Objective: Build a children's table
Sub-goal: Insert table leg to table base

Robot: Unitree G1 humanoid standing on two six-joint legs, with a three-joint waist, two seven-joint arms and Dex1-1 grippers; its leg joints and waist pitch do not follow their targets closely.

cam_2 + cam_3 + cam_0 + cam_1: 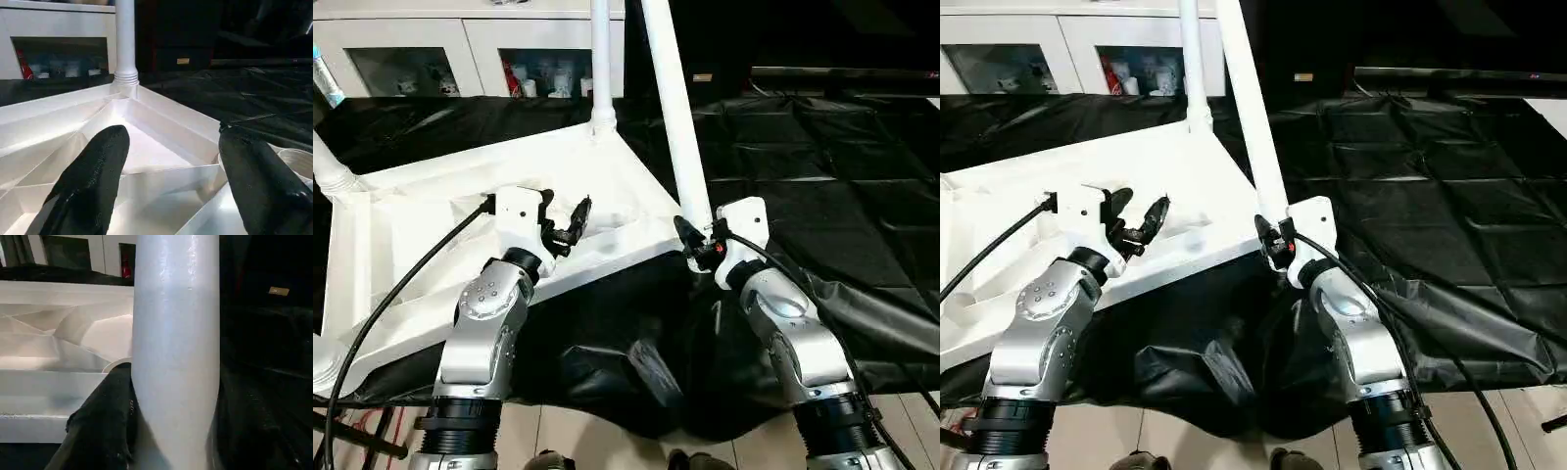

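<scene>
The children's table top (pixel 440 211) lies upside down on a black sheet, its ribbed underside facing up. One white leg (pixel 601 59) stands upright in the far corner socket, and another leg stub (pixel 329 168) shows at the left corner. My right gripper (pixel 697 241) is shut on a third leg (pixel 677 127) low on its shaft, at the near right corner; the leg leans slightly. In the right wrist view this leg (pixel 176 347) sits between the black fingers (pixel 105 423). My left gripper (pixel 565 217) hovers open over the ribs, its fingers (pixel 93 181) apart with nothing between them.
White cabinets (pixel 470 44) with glass fronts stand behind the table. The black sheet (pixel 832 186) spreads wide to the right and hangs in folds at the near edge (pixel 646 372). Black cables run from both wrists. Tiled floor (pixel 597 441) shows below.
</scene>
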